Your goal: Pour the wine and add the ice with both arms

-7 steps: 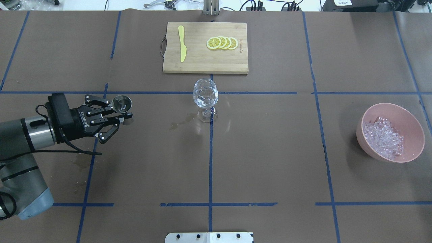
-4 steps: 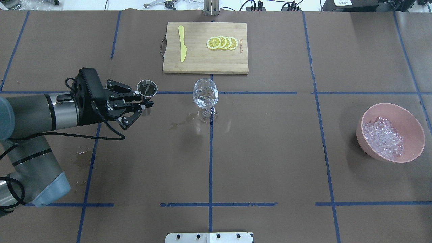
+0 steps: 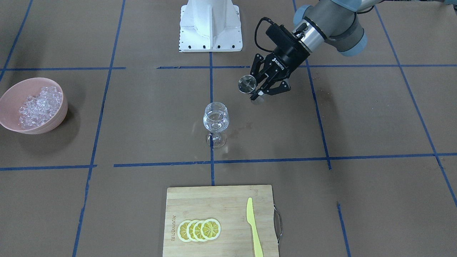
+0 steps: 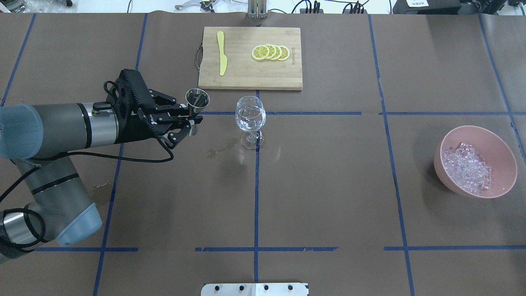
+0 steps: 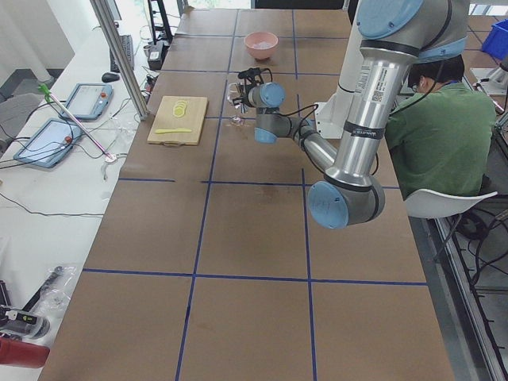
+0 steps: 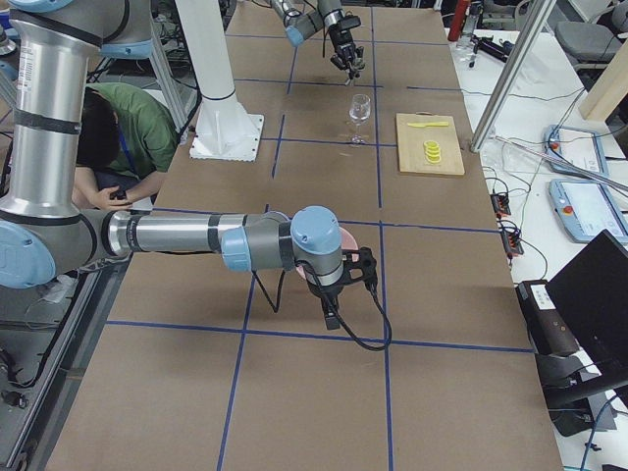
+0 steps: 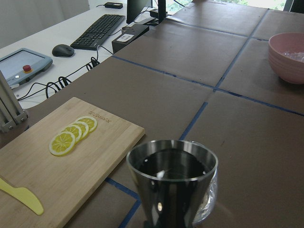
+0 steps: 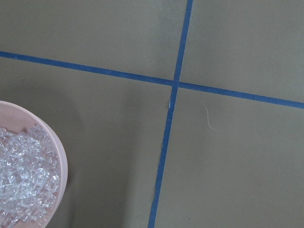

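Exterior front-facing view: left gripper (image 3: pixel 255 90), lettered ROBOTIQ, clenched a steel cup (image 3: pixel 247 84) near the wine glass (image 3: pixel 215 119); cutting board (image 3: pixel 221 203) engraving was unreadable, and whether the right gripper (image 6: pixel 353 273) gripped anything could not be told.

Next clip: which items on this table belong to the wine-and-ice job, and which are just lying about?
Part of the job: left tool, shut on the steel jigger of dark liquid; wine glass; ice in the pink bowl.
Just lying about: cutting board; lemon slices; yellow knife.
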`<state>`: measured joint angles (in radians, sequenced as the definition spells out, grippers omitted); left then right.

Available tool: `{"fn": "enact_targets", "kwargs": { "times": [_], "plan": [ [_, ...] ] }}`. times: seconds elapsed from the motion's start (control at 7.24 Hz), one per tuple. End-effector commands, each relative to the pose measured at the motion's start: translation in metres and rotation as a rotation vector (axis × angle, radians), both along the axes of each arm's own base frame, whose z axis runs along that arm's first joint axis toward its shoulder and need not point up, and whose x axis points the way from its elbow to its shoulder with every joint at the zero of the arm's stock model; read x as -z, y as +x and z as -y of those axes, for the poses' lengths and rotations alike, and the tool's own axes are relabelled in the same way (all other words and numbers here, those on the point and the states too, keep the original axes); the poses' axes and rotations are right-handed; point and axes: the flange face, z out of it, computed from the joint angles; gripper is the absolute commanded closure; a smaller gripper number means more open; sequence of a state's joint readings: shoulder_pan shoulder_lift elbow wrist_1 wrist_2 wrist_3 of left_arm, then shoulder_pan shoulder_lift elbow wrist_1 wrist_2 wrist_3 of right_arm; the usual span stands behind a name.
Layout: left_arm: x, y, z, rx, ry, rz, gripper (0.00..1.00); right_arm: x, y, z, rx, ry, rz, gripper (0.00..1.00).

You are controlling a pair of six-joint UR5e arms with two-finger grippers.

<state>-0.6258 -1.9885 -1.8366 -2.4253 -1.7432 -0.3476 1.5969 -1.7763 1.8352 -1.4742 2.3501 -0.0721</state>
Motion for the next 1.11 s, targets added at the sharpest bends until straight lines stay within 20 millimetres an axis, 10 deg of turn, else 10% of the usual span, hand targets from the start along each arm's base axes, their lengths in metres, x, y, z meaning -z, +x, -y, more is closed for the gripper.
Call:
{"fn": "enact_targets", "kwargs": {
  "times": [0.0, 0.97],
  "plan": [
    [0.021, 0.01, 0.009, 0.047, -0.056, 0.039, 1.0, 0.0, 0.0, 0.0, 0.0, -0.002, 0.0, 0.0],
    [0.035, 0.048, -0.002, 0.04, -0.114, 0.177, 1.0, -0.002, 0.0, -0.001, 0.0, -0.005, 0.0, 0.0]
  ]
}}
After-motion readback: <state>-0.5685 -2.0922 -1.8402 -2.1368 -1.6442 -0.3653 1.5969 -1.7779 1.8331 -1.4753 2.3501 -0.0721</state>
